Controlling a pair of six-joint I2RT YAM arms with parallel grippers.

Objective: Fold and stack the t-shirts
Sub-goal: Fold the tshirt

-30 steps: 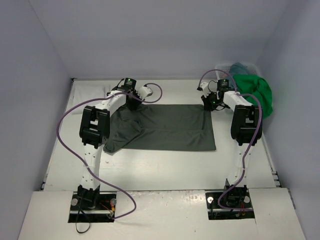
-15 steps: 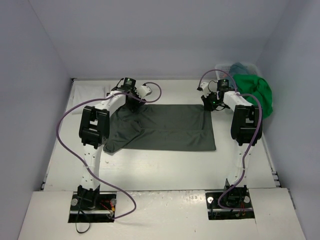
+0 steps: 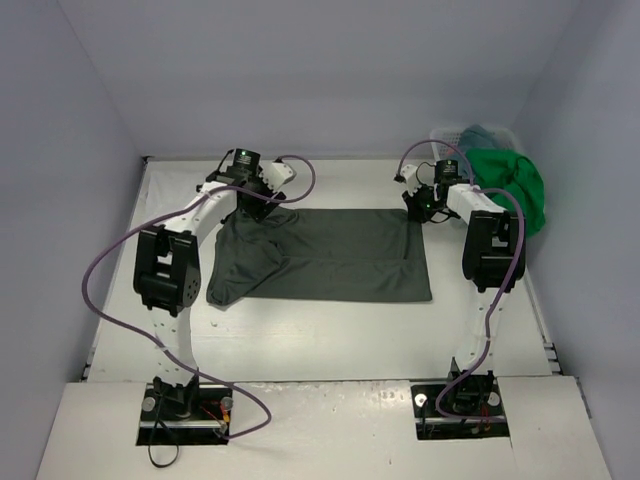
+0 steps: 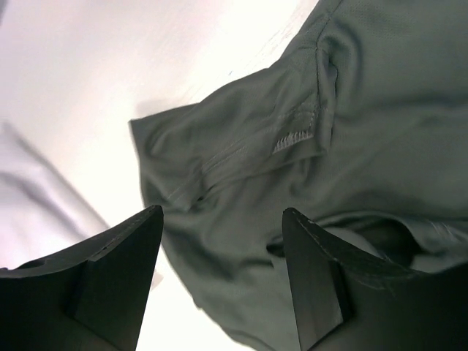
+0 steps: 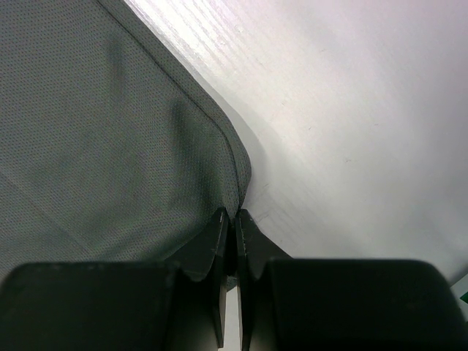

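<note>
Grey-green shirt (image 3: pixel 340 255) is lying spread on the worktop (image 3: pixel 330 330), likely limp and light, best taken at hemmed corners; right gripper (image 5: pixel 234 216) is pinching its far-right corner, left gripper (image 4: pixel 223 219) is hovering open and empty over the rumpled sleeve (image 4: pixel 241 146).

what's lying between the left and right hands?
The dark grey-green t-shirt fills that stretch, spread mostly flat, in the top view. The right hand pinches its far right corner; the left hand hangs open over the bunched left corner.
</note>
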